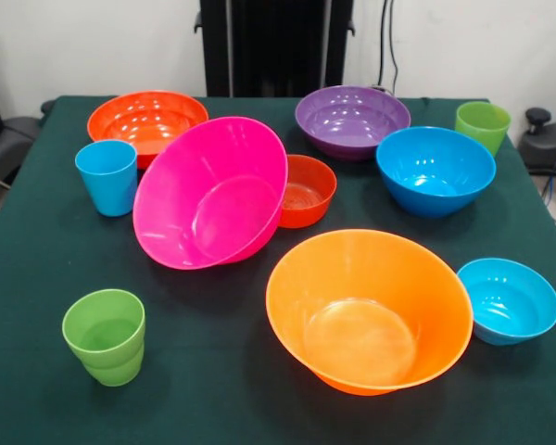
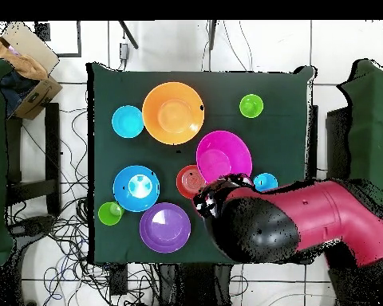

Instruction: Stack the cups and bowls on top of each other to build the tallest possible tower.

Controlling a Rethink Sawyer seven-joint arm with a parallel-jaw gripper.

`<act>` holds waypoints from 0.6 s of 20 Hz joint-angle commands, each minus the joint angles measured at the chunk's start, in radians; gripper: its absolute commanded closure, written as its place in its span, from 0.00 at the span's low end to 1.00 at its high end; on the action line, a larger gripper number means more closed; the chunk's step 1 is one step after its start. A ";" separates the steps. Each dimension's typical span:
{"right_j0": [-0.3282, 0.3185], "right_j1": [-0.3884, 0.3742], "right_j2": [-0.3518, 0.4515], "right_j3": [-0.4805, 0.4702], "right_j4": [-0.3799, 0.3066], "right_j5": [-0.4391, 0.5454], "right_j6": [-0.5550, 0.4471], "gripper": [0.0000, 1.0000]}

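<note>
Most bowls and cups sit apart on the green cloth, and no tower is in view. The large pink bowl [image 1: 210,193] [image 2: 224,156] tilts against the small red-orange bowl [image 1: 306,190]. In front sits the large orange bowl [image 1: 371,311], with the small blue bowl [image 1: 508,299] beside it. At the back are the medium red-orange bowl [image 1: 146,120], purple bowl [image 1: 352,120] and blue bowl [image 1: 435,170]. The sky blue cup [image 1: 107,176] and two green cups [image 1: 105,336] [image 1: 483,125] stand upright. My gripper [image 2: 204,199] shows only from overhead, at the end of the arm.
The red and black arm [image 2: 306,223] covers the table corner and the medium red-orange bowl in the overhead view. The green cloth [image 1: 37,278] reaches the table edges. A cardboard box [image 2: 27,68] and loose cables [image 2: 59,231] lie off the table.
</note>
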 commanded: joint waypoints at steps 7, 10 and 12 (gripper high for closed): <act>0.119 0.116 -0.055 0.045 -0.196 -0.021 -0.138 0.00; 0.159 0.220 -0.141 0.052 -0.309 -0.111 -0.111 0.00; 0.176 0.286 -0.187 0.046 -0.375 -0.156 -0.100 0.00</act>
